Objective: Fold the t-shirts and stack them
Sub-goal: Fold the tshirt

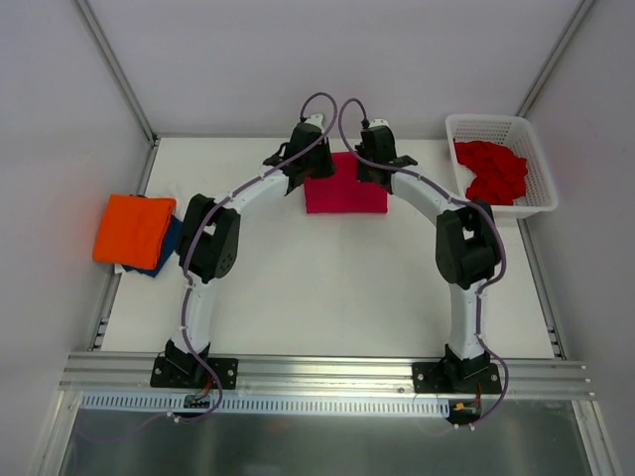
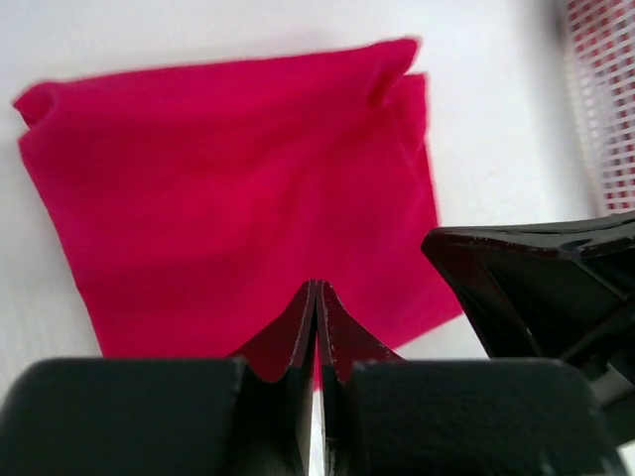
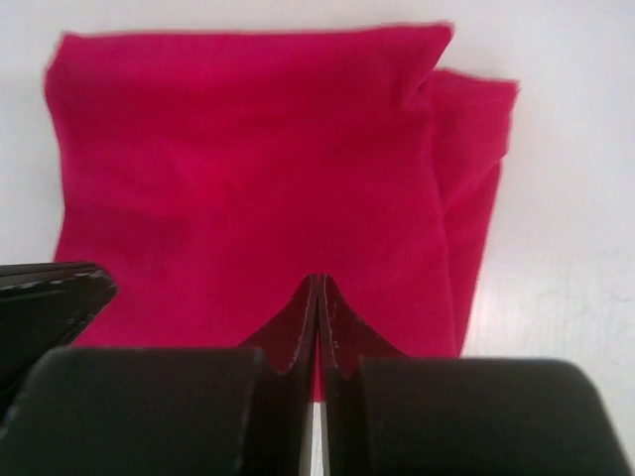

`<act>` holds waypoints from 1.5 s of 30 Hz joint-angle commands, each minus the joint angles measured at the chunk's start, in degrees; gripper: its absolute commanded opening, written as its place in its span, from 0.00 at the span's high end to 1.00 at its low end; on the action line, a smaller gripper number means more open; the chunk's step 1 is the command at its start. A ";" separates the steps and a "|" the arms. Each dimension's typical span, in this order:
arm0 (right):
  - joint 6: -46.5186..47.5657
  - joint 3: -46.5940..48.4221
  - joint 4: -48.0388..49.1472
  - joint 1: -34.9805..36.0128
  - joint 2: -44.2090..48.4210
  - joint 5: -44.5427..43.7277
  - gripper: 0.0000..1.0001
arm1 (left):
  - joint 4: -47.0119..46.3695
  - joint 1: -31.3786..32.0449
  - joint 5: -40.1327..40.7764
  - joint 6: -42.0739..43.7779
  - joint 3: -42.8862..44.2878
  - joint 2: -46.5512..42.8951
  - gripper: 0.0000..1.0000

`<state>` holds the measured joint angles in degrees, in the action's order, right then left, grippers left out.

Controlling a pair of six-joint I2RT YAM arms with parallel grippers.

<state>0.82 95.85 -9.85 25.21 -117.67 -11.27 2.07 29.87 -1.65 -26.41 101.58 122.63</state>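
Note:
A crimson-pink t-shirt [image 1: 345, 194] lies folded into a rough square at the back middle of the table. It fills the left wrist view [image 2: 228, 188] and the right wrist view [image 3: 258, 169], with a doubled edge on its right side. My left gripper [image 1: 301, 167] hangs over its left near edge, jaws shut and empty [image 2: 316, 288]. My right gripper [image 1: 375, 164] hangs over its right near edge, jaws shut and empty [image 3: 317, 281]. A folded orange t-shirt [image 1: 134, 229] lies on a dark blue one [image 1: 165, 250] at the table's left edge.
A white lattice basket [image 1: 501, 122] at the back right holds crumpled red shirts [image 1: 491, 171]; its wall shows in the left wrist view [image 2: 605, 99]. The two grippers are close together over the shirt. Metal frame rails run along the table's sides.

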 commanded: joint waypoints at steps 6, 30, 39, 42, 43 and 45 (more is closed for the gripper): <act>-3.98 10.32 -10.89 0.01 -9.86 6.17 1.00 | 3.82 -0.51 -5.37 -2.76 4.77 9.47 1.00; -15.06 -32.31 -1.75 16.01 14.47 -3.58 1.00 | -5.84 8.10 8.94 -8.31 -42.78 -20.58 1.00; -9.53 -29.40 -10.54 16.62 30.55 -12.98 0.60 | -3.56 8.10 15.61 -1.81 -39.18 -34.64 0.08; -7.95 -30.46 -11.95 16.62 34.52 -17.29 0.46 | -2.24 7.93 19.48 0.83 -37.25 -35.53 0.01; -7.50 -30.64 -11.86 16.19 34.96 -18.17 0.45 | -0.76 7.58 20.01 1.19 -36.81 -34.66 0.01; -7.15 -30.81 -11.95 15.66 34.61 -18.09 0.44 | -0.04 6.88 19.23 1.28 -35.93 -33.34 0.01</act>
<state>-8.49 64.93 -18.61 41.54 -82.91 -25.32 -0.99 37.71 14.50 -28.16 64.05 88.16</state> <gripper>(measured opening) 0.554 0.990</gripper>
